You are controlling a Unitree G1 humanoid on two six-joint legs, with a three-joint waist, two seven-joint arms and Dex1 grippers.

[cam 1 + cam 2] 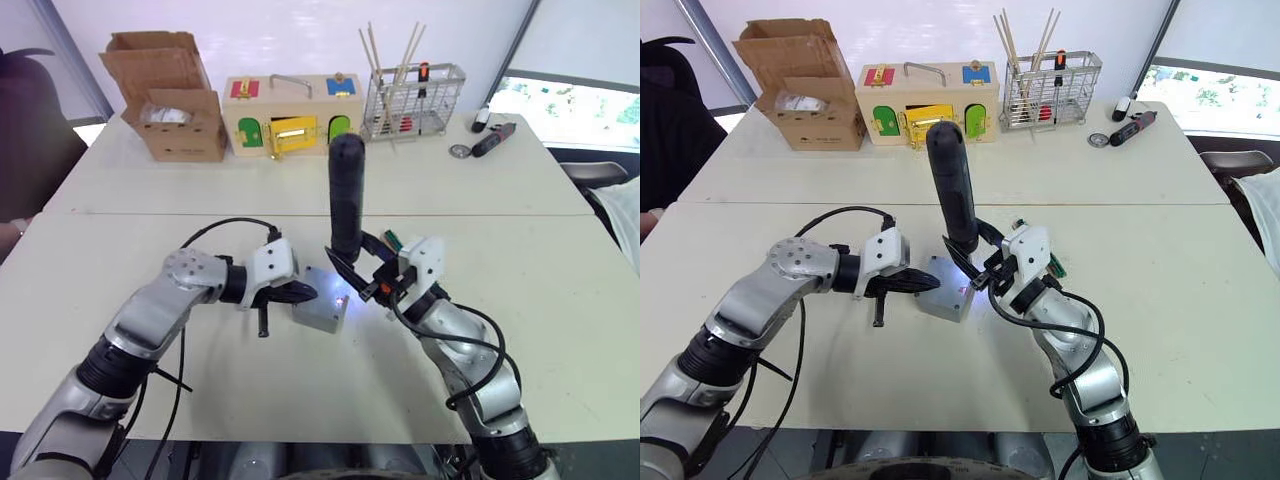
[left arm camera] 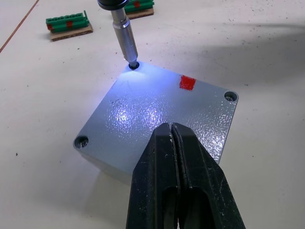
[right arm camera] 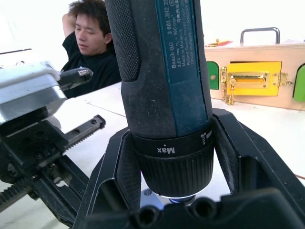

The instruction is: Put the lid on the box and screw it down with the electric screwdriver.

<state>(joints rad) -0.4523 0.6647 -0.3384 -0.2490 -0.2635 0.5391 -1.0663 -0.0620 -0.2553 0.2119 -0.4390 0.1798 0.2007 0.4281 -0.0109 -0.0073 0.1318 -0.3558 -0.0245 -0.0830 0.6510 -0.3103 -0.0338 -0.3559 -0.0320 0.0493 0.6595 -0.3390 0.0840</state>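
my right gripper [image 1: 985,268] is clamped on the electric screwdriver [image 1: 952,185], upright, bit in a corner hole of the lid [image 2: 162,119], white light on. left gripper [image 2: 172,143] pinched together, tips pressing the lid, which sits on the box [image 1: 945,290] mid table [image 1: 1160,260]. surface is 2 pale tabletops butted. lid grey, speckled, square, 3 corner holes visible, 1 red mark. 2 green terminal blocks [image 2: 67,23] nearby.

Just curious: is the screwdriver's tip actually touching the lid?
Touching: in the left wrist view the screwdriver tip sits in the lid corner hole.
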